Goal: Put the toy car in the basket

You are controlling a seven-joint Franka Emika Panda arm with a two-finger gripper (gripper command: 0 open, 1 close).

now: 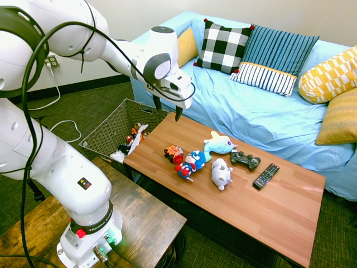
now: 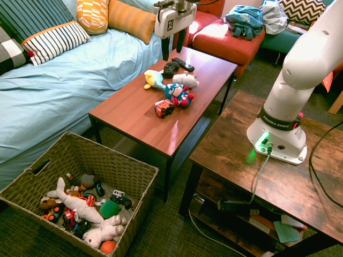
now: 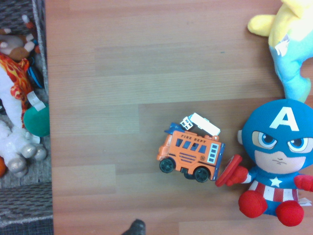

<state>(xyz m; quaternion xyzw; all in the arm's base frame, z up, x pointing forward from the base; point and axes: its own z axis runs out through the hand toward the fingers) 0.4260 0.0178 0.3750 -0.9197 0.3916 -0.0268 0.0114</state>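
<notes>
The toy car is an orange fire truck with black wheels and a white ladder. It stands on the wooden coffee table near the end closest to the basket. The basket is a big woven wicker one on the floor beside that table end, holding several toys. My gripper hangs open above the table, well over the toy car, with nothing between its fingers.
A blue-and-red plush figure touches the car's side. A blue-yellow plush, a white plush, a game controller and a remote lie farther along the table. The blue sofa runs behind it.
</notes>
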